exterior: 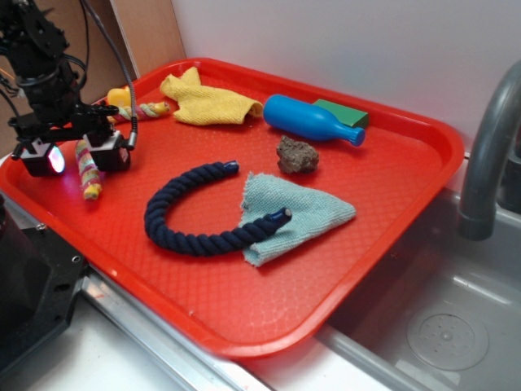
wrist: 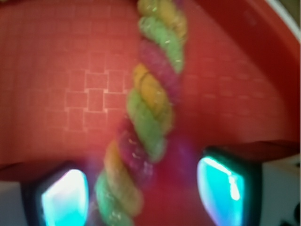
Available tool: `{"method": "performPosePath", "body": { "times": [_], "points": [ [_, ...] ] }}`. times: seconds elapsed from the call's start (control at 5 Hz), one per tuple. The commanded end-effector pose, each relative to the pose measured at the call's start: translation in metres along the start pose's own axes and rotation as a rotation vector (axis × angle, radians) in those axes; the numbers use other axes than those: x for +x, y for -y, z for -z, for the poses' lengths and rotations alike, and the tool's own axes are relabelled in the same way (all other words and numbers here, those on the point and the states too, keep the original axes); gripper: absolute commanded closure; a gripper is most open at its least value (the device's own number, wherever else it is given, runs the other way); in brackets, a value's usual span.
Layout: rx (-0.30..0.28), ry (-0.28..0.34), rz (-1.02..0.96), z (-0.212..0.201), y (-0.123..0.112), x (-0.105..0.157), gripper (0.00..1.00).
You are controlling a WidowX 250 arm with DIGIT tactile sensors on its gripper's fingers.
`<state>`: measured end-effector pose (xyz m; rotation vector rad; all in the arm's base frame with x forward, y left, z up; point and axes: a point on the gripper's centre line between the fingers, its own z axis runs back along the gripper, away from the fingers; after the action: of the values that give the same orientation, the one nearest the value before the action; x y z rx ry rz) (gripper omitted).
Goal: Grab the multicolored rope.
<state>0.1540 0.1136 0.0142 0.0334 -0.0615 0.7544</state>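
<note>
1. Exterior view: your gripper (exterior: 77, 156) hangs low at the tray's (exterior: 244, 318) left end, straddling the rope (exterior: 88, 171). The rope lies bent: one stretch runs from the fingers toward the tray's near-left rim, ending just past them; the other trails back toward the yellow cloth (exterior: 207, 103). The navy rope (exterior: 195, 220), teal cloth (exterior: 293, 213), rock (exterior: 297, 155) and blue bottle (exterior: 313, 120) lie well apart to the right, so the only crowding you face is the tray's rim on the left.

2. Wrist view: the rope (wrist: 148, 113) runs up the frame between the two lit fingertips (wrist: 63, 197), its long axis crossing the line between them, so a straight squeeze should catch it. The jaws stand wide, nothing held, with a gap on both sides. The rope sits nearer the left pad at the bottom, so you may judge a small shift worthwhile. The blur hides how close the fingertips are to the tray floor.
</note>
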Motion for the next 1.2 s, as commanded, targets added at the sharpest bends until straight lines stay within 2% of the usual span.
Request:
{"method": "performPosePath", "body": {
  "times": [0.0, 0.2, 0.4, 0.6, 0.8, 1.0],
  "points": [
    [-0.02, 0.017, 0.073, 0.011, -0.005, -0.006, 1.0],
    [-0.043, 0.011, 0.108, 0.009, -0.004, -0.006, 1.0],
    [-0.103, -0.066, 0.328, -0.021, 0.005, -0.009, 1.0],
    [-0.032, -0.082, 0.483, -0.071, 0.046, -0.013, 1.0],
    [-0.085, -0.069, 0.545, -0.124, 0.072, -0.014, 1.0],
    [-0.103, -0.055, 0.602, -0.174, 0.082, -0.012, 1.0]
  ]
}}
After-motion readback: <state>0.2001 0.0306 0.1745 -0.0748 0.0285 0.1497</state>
